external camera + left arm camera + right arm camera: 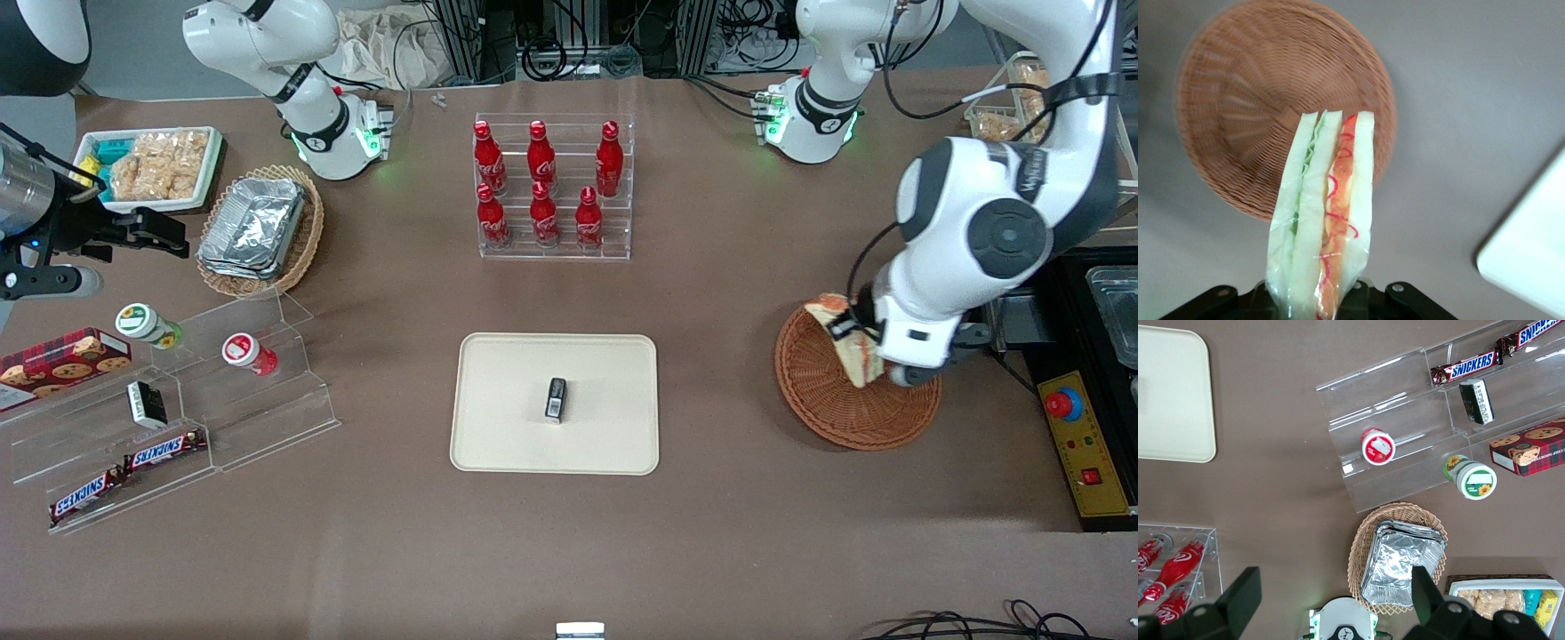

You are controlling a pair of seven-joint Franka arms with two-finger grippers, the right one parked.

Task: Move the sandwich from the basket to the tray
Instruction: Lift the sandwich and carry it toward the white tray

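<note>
Above the round wicker basket at the working arm's end of the table, the left arm's gripper holds the sandwich aloft, the wedge hanging over the reddish-brown weave rather than lying in it. From the front, the pale bread with its orange-flecked edge shows partly hidden by the white wrist. The cream tray, flat, low-rimmed and round-cornered, lies well apart toward the table's middle, with a small dark packet resting near its centre. A clear stepped rack of red bottles stands farther from the camera than the tray. The lift appears made; the carry to the tray looks to be what remains.

From the working wrist camera, the jaws are closed on the sandwich, pinching its narrow end so the cut edge faces the lens: soft pale bread in layers, green leaf in one seam, orange-red filling in the other, the whole sheathed in clear film. Held by the faces, the layers stay together. The basket sits below, empty, its tight concentric weave blurred. A corner of the tray shows smooth and pale.

From the parked wrist camera, the tray shows a bare rounded corner. Nearby lie a clear acrylic stand of snack bars and tubs, and a paler oval basket of foil trays, crinkled and shiny.
</note>
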